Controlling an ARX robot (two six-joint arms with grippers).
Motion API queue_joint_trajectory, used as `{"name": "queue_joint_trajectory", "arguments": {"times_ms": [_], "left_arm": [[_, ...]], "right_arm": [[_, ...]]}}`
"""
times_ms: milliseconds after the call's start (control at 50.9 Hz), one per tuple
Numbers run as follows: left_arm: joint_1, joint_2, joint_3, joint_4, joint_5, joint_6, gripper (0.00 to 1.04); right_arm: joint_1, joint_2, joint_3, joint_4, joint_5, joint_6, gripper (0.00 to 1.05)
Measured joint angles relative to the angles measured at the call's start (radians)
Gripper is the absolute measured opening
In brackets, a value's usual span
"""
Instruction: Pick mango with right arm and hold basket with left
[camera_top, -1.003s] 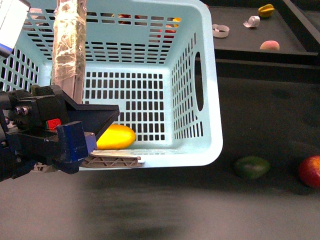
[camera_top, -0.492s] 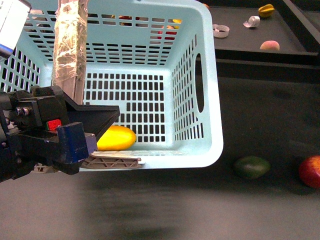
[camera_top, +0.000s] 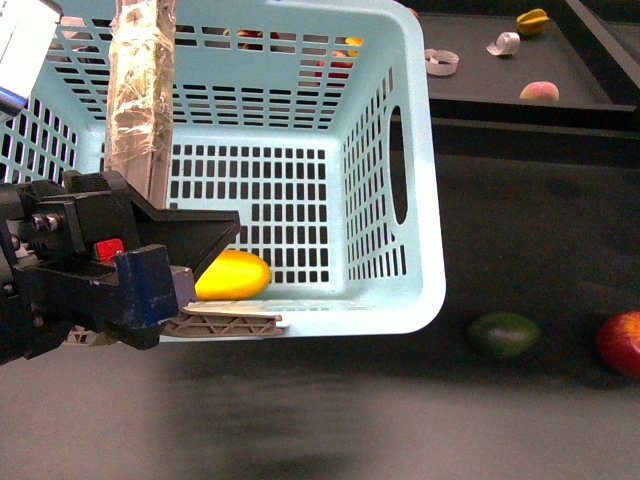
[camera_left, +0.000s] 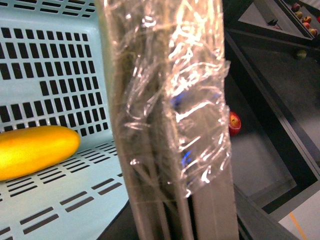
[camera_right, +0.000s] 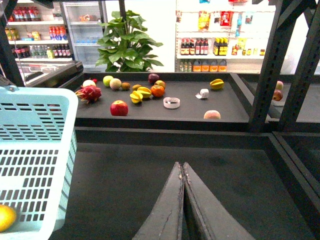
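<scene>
The light-turquoise basket (camera_top: 400, 120) fills the left of the front view, and the yellow mango (camera_top: 232, 275) lies on its floor near the front wall. My left gripper (camera_top: 205, 282), black and dark blue with a red square, is shut on the basket's near wall. The gripper's tape-wrapped finger stands right in front of the left wrist camera, with the mango (camera_left: 35, 150) beside it. My right gripper (camera_right: 182, 170) is shut and empty over dark table, to the right of the basket (camera_right: 35, 150). It does not show in the front view.
A dark green fruit (camera_top: 503, 334) and a red apple (camera_top: 620, 342) lie on the table right of the basket. A raised back shelf (camera_right: 190, 117) carries several fruits and tape rolls (camera_top: 440, 60). Black frame posts (camera_right: 270, 70) stand to the right.
</scene>
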Motion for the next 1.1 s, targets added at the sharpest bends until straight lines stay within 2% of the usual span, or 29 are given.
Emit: {"name": "queue_joint_trajectory", "arguments": {"times_ms": [393, 629, 708, 787, 904, 983, 1101], "left_arm": [[0.000, 0.000, 0.000, 0.000, 0.002, 0.000, 0.22], [-0.002, 0.000, 0.000, 0.002, -0.009, 0.002, 0.22], [-0.026, 0.028, 0.005, 0.061, -0.127, -0.013, 0.22], [-0.031, 0.059, 0.044, 0.047, -0.218, -0.040, 0.22], [0.003, 0.117, 0.158, -0.021, -0.335, -0.138, 0.22], [0.048, 0.184, 0.256, -0.056, -0.399, -0.277, 0.22], [0.089, 0.271, 0.364, -0.085, -0.444, -0.464, 0.22]], "right_arm": [[0.000, 0.000, 0.000, 0.000, 0.000, -0.002, 0.03], [0.000, 0.000, 0.000, 0.000, 0.000, -0.001, 0.38], [0.000, 0.000, 0.000, 0.000, 0.000, -0.001, 0.51], [0.000, 0.000, 0.000, 0.000, -0.001, -0.001, 0.61], [0.000, 0.000, 0.000, 0.000, 0.000, -0.001, 0.79], [0.000, 0.000, 0.000, -0.001, 0.000, -0.001, 0.96], [0.000, -0.001, 0.000, -0.001, -0.001, -0.001, 0.96]]}}
